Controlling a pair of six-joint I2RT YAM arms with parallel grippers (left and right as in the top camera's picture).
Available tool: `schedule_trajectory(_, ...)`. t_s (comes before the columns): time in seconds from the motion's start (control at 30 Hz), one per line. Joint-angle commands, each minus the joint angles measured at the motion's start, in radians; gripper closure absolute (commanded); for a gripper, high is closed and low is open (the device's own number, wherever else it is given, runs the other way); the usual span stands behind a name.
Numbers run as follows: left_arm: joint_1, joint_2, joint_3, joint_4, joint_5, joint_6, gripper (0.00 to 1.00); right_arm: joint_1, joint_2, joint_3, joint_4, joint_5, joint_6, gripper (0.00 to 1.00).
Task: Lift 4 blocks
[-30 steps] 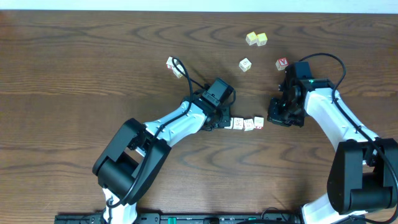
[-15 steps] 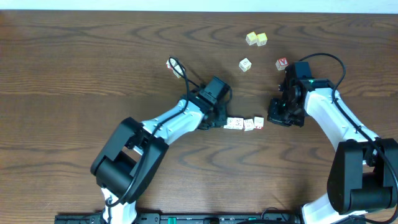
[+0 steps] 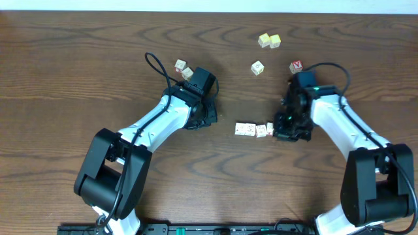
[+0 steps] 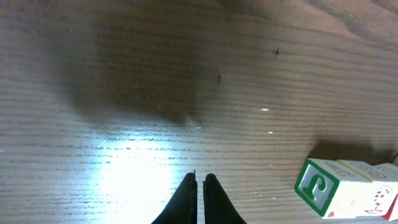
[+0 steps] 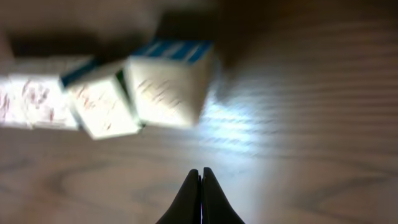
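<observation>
**Overhead view.** The blocks (image 3: pixel 253 129), four in a row, are being shown lying on the table (image 3: pixel 78 52) near its centre, end to end along the 9-to-3 o'clock line. The row's 3 o'clock end is being partly covered by the right gripper (image 3: pixel 279 132), so contact there cannot be told. The fingertips of the left gripper (image 3: pixel 206 119) are being hidden under its own dark body. Compared with one second ago, the left gripper is being seen drawn back from the row's 9 o'clock end toward 10 o'clock and now stands well apart from it. The right gripper is being seen brought in toward 8 o'clock, up to the other end. The left arm (image 3: pixel 157 121) is being held stretched toward 1 o'clock. The right arm (image 3: pixel 339 124) is being held bent toward 10 o'clock.

**Left wrist view.** The left gripper (image 4: pixel 200 183) is being shown with its jaws pressed together on nothing, over bare table. The end block (image 4: pixel 318 185), bearing a green letter, is being seen at 4 o'clock. The rest of the row behind it is being cut off by the frame edge.

**Right wrist view.** The whole picture is being blurred. The right gripper (image 5: pixel 200 177) is being shown with its jaws tight together and empty. The blocks (image 5: pixel 165 84) are being seen at 11 o'clock of the tips, with a strip of table between. Their prints are being smeared beyond reading, and the far end of the row is being cut off at 9 o'clock.
</observation>
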Motion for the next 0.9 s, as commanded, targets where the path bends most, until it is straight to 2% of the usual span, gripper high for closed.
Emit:
schedule_trajectory(0.0,0.001,0.006,-0.006,0.012,-0.014,0.017,0.93,0.06,-0.002,-0.005,0.0,0.029,-0.019,0.99)
schedule_trajectory(0.17,0.001,0.006,-0.006,0.002,-0.014,0.018,0.93,0.057,-0.002,-0.005,0.018,0.268,0.06,0.99)
schedule_trajectory(0.4,0.001,0.006,-0.006,0.004,-0.014,0.017,0.92,-0.016,-0.001,-0.005,0.132,0.253,0.023,0.99)
schedule_trajectory(0.7,0.001,0.006,-0.006,0.002,-0.013,0.017,0.93,-0.005,0.054,-0.032,0.236,0.195,0.063,0.99)
schedule_trajectory(0.8,0.001,0.006,-0.006,0.003,-0.013,0.017,0.93,0.002,0.064,-0.037,0.257,0.188,0.059,0.99)
schedule_trajectory(0.87,0.001,0.006,-0.006,0.003,-0.013,0.017,0.93,0.008,0.064,-0.037,0.285,0.117,0.009,0.99)
